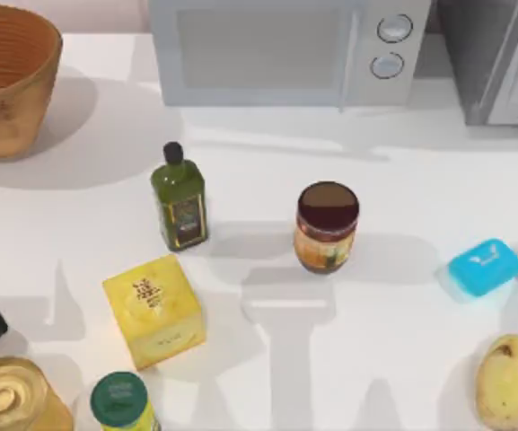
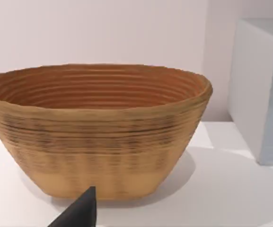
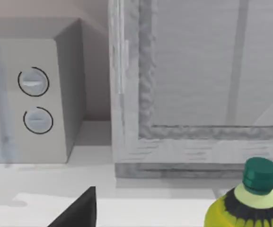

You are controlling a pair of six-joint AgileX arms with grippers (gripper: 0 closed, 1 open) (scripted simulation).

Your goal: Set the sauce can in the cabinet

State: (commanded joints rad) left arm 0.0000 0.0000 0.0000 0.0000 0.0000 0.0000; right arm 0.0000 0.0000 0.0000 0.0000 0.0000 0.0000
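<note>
Sauce can (image 1: pixel 327 226) upright, mid-table; cabinet (image 1: pixel 501 58) rear-right

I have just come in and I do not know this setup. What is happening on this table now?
Nothing is being held at the moment. The sauce can stands upright in the middle of the table, between the olive-oil bottle and the blue soap bar. The cabinet is at the back right, beside the microwave, and its door looks closed. The left wrist view faces the woven basket. The right wrist view faces the cabinet door.

sauce can (image 1: pixel 327 226): maroon top, orange label | cabinet (image 1: pixel 496 58): light grey
</note>
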